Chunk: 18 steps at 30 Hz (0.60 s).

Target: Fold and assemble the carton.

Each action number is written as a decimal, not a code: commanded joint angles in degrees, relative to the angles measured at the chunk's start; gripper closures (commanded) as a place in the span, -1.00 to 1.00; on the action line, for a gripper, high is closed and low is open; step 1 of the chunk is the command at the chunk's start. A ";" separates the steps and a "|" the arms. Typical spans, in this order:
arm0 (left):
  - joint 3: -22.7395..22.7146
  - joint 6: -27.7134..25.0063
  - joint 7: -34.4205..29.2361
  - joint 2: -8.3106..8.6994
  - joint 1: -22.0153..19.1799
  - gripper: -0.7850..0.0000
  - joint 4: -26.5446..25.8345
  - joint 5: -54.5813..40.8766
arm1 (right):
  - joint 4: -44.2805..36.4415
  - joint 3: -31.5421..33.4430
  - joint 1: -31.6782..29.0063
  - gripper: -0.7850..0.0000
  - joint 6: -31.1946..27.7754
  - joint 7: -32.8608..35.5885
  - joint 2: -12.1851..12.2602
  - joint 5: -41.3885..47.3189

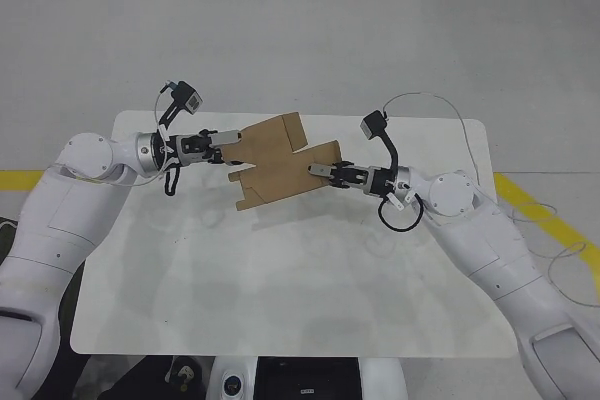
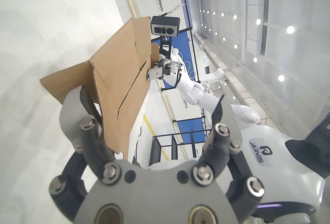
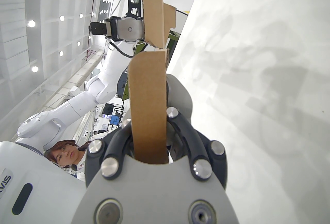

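Top view: the carton [image 1: 272,160] is held off the table [image 1: 280,290], spanning between both grippers. On one flap the right gripper [image 1: 317,170] is clenched — cardboard runs straight between its jaws. Spread wide, the left gripper [image 1: 232,150] grips nothing — the carton's other end sits inside its jaws, against one finger [image 2: 77,106].

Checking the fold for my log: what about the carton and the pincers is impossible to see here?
Top view: the carton hides its underside.
Right wrist view: a carton flap covers one finger of the right pincer.
Left wrist view: carton's far face, turned away from the left pincer.
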 commanded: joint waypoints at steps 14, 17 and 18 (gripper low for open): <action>-0.60 0.82 -0.47 -1.17 0.33 0.15 2.13 2.92 | -0.27 1.72 -0.61 1.00 0.36 0.91 -0.78 -1.39; -0.88 0.87 -0.56 -1.37 0.33 0.25 2.53 3.23 | -0.34 1.97 -0.77 1.00 0.62 1.22 -0.92 -1.72; -0.99 0.90 -0.61 -1.42 0.33 0.29 2.66 3.32 | -0.36 2.07 -0.81 1.00 0.67 1.28 -0.97 -1.79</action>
